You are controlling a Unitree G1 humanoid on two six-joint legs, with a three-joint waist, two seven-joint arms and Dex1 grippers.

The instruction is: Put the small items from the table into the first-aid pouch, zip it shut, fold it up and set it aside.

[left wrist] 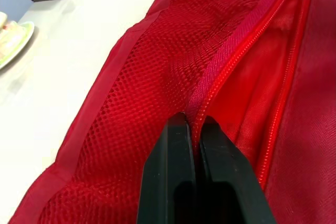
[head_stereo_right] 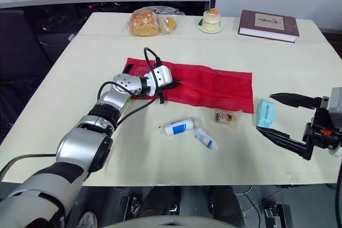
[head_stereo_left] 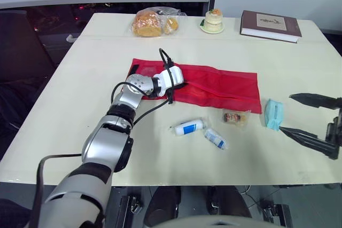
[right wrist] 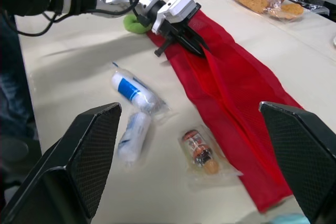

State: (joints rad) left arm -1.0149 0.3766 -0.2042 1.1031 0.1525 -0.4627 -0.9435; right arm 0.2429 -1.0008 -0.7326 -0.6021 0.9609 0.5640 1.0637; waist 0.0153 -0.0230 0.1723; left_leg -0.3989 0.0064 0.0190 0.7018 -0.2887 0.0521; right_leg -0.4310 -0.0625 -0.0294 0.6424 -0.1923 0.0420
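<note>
Pinching zip edge of red pouch (head_stereo_left: 219, 86), flat on surface (head_stereo_left: 107, 132): left end effector (left wrist: 193, 121) clamped there, likely lifting mouth open. Right end effector (head_stereo_left: 286, 112) spread wide beside pouch's right end, facing blue packet (head_stereo_left: 273, 114), poised to grasp.

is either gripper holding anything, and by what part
The left gripper has its jaws shut on the red pouch, pinching the mesh edge beside the zipper. The right gripper is open and holds nothing.
</note>
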